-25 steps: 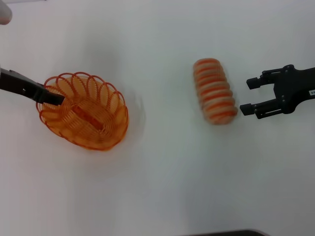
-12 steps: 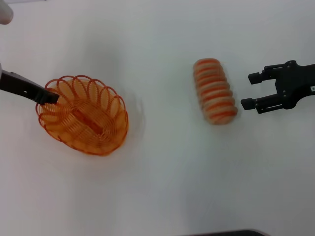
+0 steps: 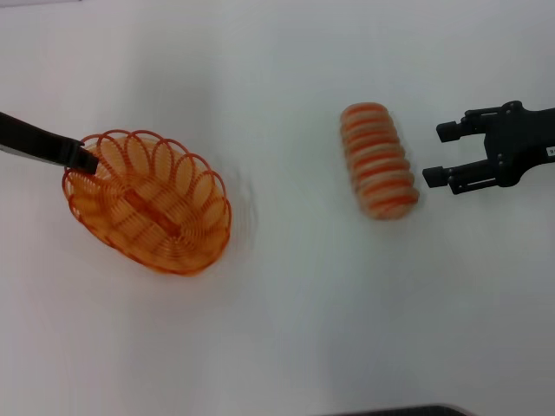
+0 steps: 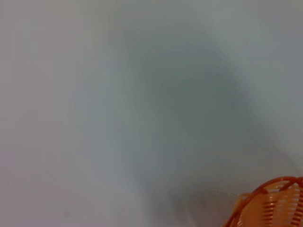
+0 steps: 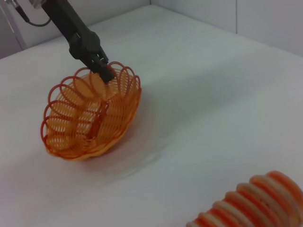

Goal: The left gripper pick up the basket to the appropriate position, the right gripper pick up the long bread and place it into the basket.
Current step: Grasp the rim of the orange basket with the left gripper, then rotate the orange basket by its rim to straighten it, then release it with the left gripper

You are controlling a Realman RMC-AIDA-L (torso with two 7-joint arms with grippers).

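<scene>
We take the basket [image 3: 147, 202] as our landmark: it sits tilted on the white table [image 3: 286, 329], left part of the head view, one end raised off the surface. The left gripper [image 3: 85, 159] is clamped on the basket's looped rim at its far left end, black fingers closed onto the wire; the right wrist view shows the same pinch on the rim [image 5: 105, 71]. In the left wrist view we only get a corner of the basket [image 4: 272, 203], rest is blur. Well to the right of the basket, a bit farther back, the long bread [image 3: 376, 159] lies flat on the table, untouched. Farther right of the basket again, just beyond the bread, the right gripper [image 3: 440, 154] hovers with jaws spread apart, holding nothing, fingertips pointing at the loaf.
</scene>
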